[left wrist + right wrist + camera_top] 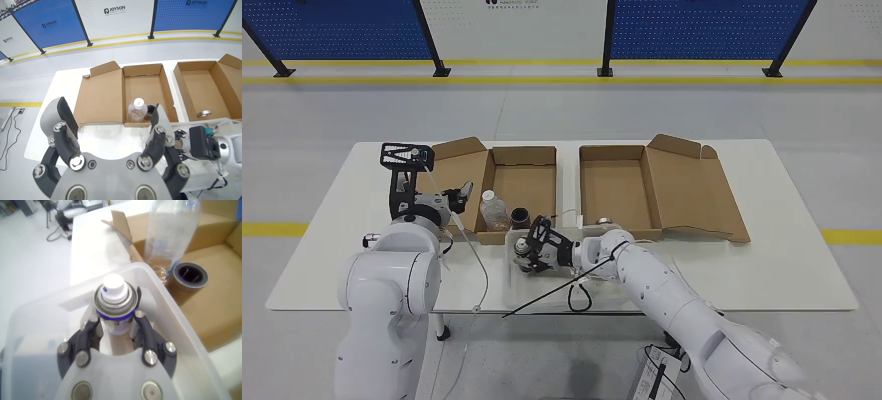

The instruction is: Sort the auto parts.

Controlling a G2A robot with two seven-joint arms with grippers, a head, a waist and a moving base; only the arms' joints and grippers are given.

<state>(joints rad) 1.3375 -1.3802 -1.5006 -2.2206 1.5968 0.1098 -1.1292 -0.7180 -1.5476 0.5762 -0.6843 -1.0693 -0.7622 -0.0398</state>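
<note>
Right gripper point(115, 315) sits down inside a clear plastic bin point(164, 291), low centre of the top view, just below the near wall of the left cardboard box point(525, 180). Fingers are closed on a spray can point(115, 298), one pad on each side of the blue body below the metal shoulder. Contact appears on both sides. The can stands upright, long axis vertical, white nozzle cap on top, and the wrist comes at it from the side.

Left box, lower corner in the top view: a clear plastic bottle point(493, 210) upright and a dark metal sleeve point(521, 216) on end, bore up. The two stand just beside each other, close to the wall nearest the bin. Right box point(617, 190), left of its centre: a metal ring point(204, 113) lying flat near its front wall.

Left gripper point(110, 113) hangs left of centre in the top view, at the left box's open flap, fingers wide apart, nothing between them.

Judgement: the can is the piece in hand, grasped but not yet lifted clear. The right arm owns the move; the left arm is farther off. The bin wall rises between the can and both boxes, so the can must go straight up along its own axis before any travel across. Risk: the bottle and sleeve crowd the near corner of the left box, and a low crossing could tip the bottle.
</note>
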